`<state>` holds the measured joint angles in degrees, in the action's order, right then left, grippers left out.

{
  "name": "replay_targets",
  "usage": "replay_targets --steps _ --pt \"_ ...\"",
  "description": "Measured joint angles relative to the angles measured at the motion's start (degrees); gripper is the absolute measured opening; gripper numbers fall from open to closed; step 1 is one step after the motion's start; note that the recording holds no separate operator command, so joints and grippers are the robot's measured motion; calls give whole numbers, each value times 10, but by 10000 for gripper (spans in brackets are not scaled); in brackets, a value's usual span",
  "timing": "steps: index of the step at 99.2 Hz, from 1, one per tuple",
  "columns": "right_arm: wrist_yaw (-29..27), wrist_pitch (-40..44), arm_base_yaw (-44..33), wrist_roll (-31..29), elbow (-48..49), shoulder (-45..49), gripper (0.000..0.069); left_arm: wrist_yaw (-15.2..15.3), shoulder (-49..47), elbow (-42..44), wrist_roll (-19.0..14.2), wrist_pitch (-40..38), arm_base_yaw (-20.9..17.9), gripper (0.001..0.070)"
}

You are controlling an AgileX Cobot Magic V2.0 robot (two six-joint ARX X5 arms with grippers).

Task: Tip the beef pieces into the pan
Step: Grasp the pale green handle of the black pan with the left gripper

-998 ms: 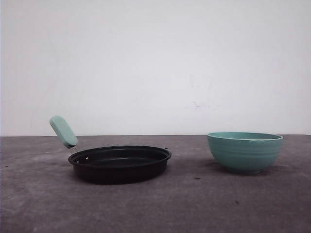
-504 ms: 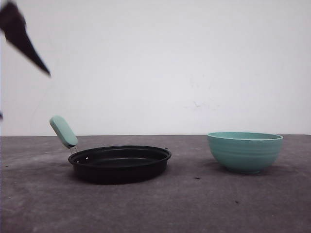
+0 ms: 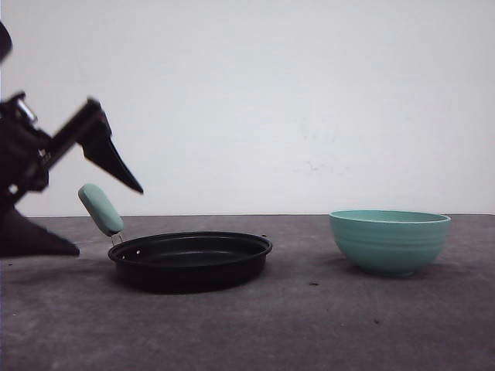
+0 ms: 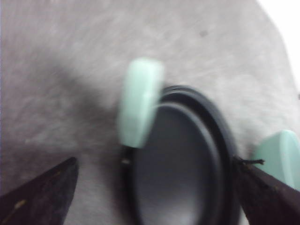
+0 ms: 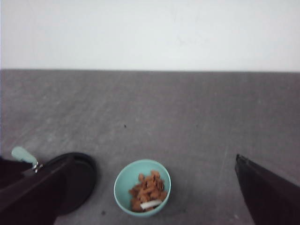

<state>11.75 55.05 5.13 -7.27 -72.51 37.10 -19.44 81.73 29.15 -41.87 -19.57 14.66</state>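
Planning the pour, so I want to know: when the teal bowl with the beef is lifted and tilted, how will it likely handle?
The bowl looks rigid, with smooth curved walls, so a grip on its rim may slip. Its base looks narrower than its rim, so a sideways push might tip it. The beef pieces sit loose, so they would probably slide out together.

A dull grey table (image 3: pixel 255 325) carries two things. The black pan (image 3: pixel 191 260) with its mint-green handle sits on it just below and beside the left tool (image 3: pixel 73 209), whose tips stand wide apart. The teal bowl (image 3: pixel 390 241) rests well away on the pan's far side from that tool, reddish-brown beef pieces (image 5: pixel 147 186) heaped inside it.
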Motion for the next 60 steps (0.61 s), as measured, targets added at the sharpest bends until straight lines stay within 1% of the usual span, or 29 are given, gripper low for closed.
replay_targets --steps 7,19,33,37,39,42,44,49,51,55,60 --pt "0 4 0 0 0 0 683 1 30 5 -17 -27 0 596" --pt "0 6 0 0 0 0 683 -4 71 31 -38 -60 0 493" --pt "0 9 0 0 0 0 683 -23 115 78 -43 -64 0 462" --pt "0 10 0 0 0 0 683 -32 125 89 -43 -64 1 438" --pt "0 10 0 0 0 0 683 -37 129 93 -43 -64 1 415" --pt "0 12 0 0 0 0 683 -43 134 99 -42 -63 1 361" --pt "0 12 0 0 0 0 683 -45 137 101 -41 -63 1 314" --pt "0 13 0 0 0 0 683 -53 140 104 -42 -63 1 171" --pt "0 13 0 0 0 0 683 -54 140 104 -42 -61 1 128" --pt "0 13 0 0 0 0 683 -52 140 104 -37 -57 2 80" --pt "-7 13 0 0 0 0 683 -57 140 104 -37 -56 2 59"
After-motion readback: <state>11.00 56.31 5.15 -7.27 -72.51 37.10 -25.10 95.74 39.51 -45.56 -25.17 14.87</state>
